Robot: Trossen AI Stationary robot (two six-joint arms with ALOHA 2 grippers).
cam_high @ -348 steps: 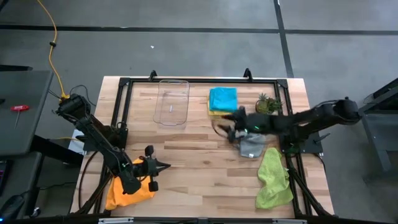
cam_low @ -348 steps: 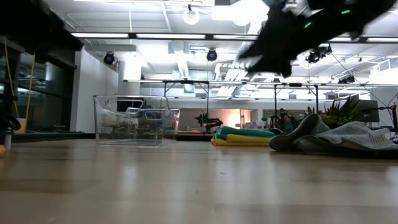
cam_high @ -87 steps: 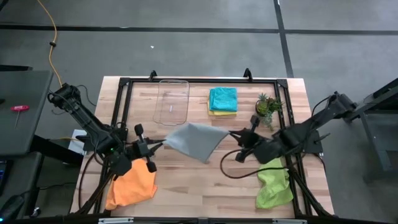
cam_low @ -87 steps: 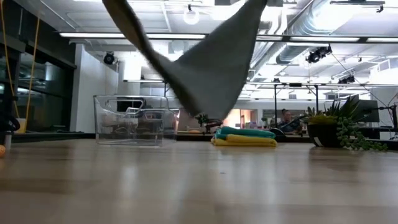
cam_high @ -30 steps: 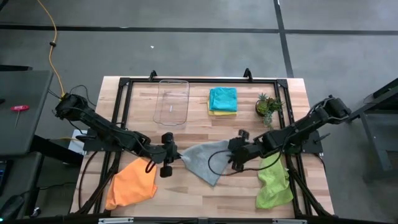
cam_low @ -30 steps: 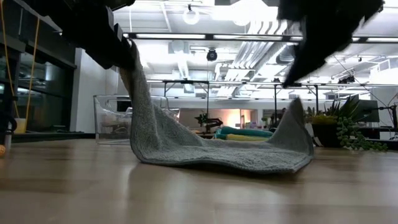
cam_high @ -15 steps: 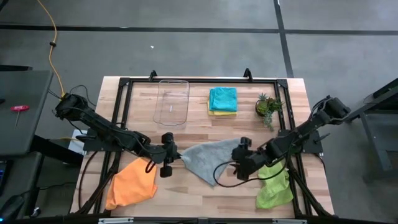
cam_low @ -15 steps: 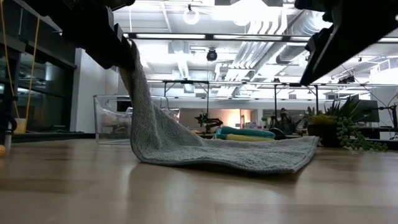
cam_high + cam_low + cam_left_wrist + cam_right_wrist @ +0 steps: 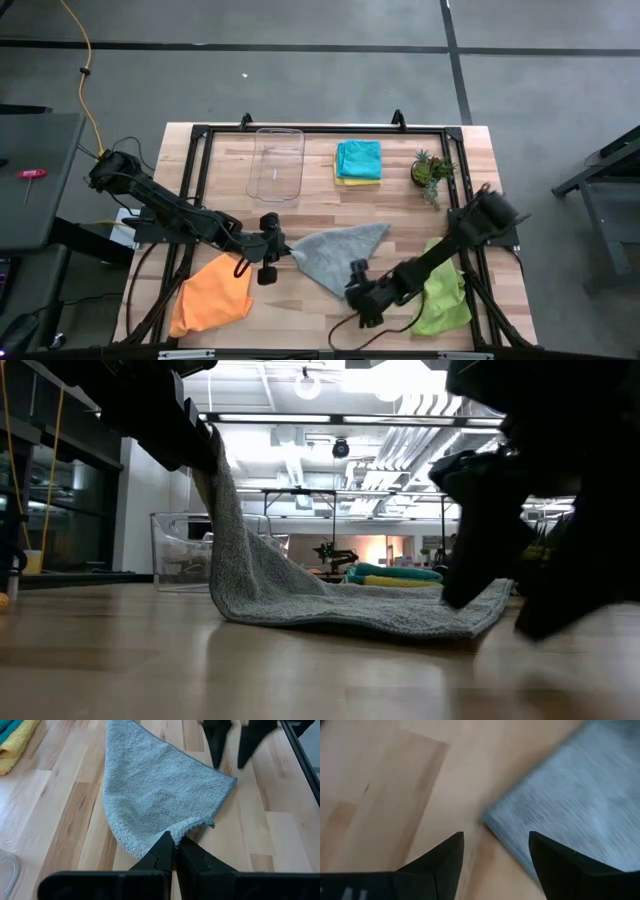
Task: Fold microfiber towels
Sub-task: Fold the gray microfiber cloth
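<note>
Spreading grey towel point(image 9: 335, 255) | left gripper point(image 9: 284, 253) pinching its raised corner; right gripper point(image 9: 352, 290) agape, empty, beside near corner | next: grasp that corner

Left claw point(image 9: 287, 251) pinched closed; right claw point(image 9: 352, 283) spread (low down).

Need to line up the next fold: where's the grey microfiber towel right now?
In the high view the grey microfiber towel lies mid-table toward the front, between the orange towel and lime green towel; the left gripper pinches one corner.
</note>
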